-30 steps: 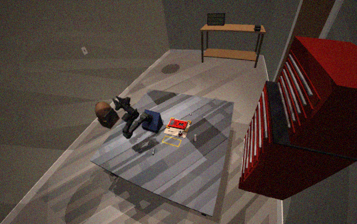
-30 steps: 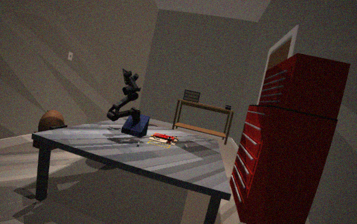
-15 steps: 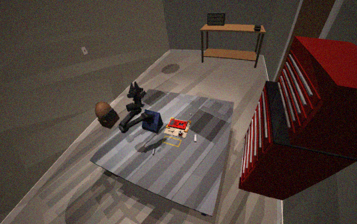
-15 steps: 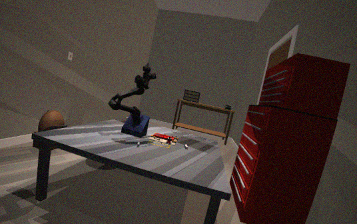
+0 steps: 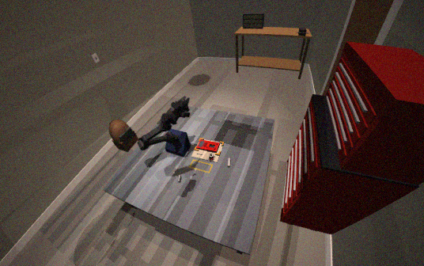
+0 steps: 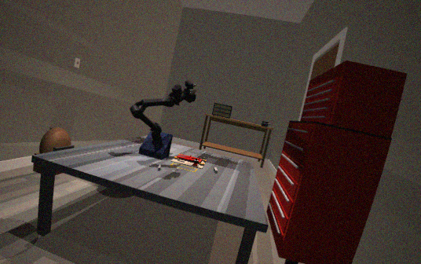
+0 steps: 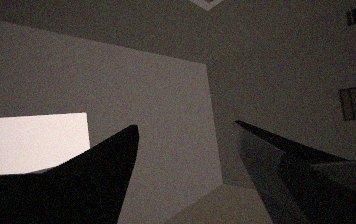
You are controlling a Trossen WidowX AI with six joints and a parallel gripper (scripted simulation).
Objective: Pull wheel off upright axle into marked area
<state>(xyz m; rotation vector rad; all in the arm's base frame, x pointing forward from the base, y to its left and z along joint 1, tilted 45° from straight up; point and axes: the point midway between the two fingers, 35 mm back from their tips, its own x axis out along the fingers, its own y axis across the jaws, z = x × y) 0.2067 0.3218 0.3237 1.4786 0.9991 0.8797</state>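
Observation:
My gripper point(image 7: 185, 129) is open and empty. In the top and exterior views the arm holds it high above the table, and its wrist camera faces the walls. A small dark round thing with a little red point(image 5: 211, 157), apparently the wheel on its axle, is at the front right of a cream board point(image 5: 200, 154). It is too small to tell wheel and axle apart. The marked area point(image 5: 200, 169) is a yellow outline on the table just in front of the board. No wheel shows inside it. Neither wheel nor marked area is in the wrist view.
A red panel point(image 5: 203, 146) lies on the back part of the cream board. A small pale stick point(image 5: 229, 161) point(image 6: 215, 170) lies to the right of the board, another pale stick point(image 5: 179, 178) point(image 6: 159, 167) to the front left. The arm's blue base point(image 5: 177, 143) point(image 6: 156, 145) stands left of the board.

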